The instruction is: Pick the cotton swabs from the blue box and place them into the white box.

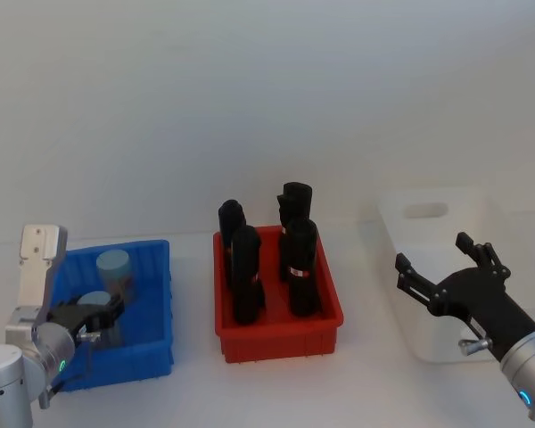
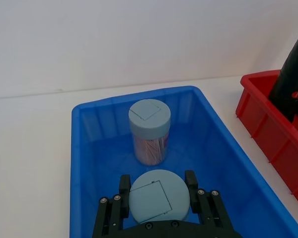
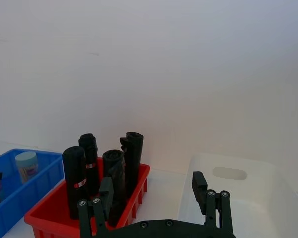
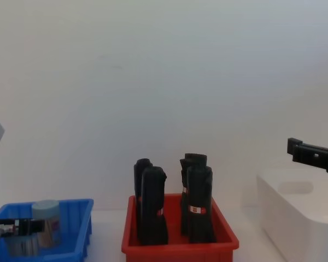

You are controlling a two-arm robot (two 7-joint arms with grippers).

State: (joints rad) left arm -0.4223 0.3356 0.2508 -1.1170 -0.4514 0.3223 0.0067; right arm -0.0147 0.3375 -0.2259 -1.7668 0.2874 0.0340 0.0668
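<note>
Left gripper (image 2: 158,184) fingers clasped the near cotton swabs (image 2: 159,198) in the blue box (image 2: 84,148); right gripper (image 1: 434,254) gaped empty beside the white box (image 1: 419,330).

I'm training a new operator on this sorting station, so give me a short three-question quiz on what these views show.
1. How many cotton swab tubs stand in the blue box?
2. What stands in the red box? A) black rolls B) swab tubs C) loose sticks
3. True or false: the right gripper is shut on a tub.
Key: 1. Two; the left gripper is at the nearer one. 2. A. 3. False: its jaws are open and hold nothing, near the white box.
</note>
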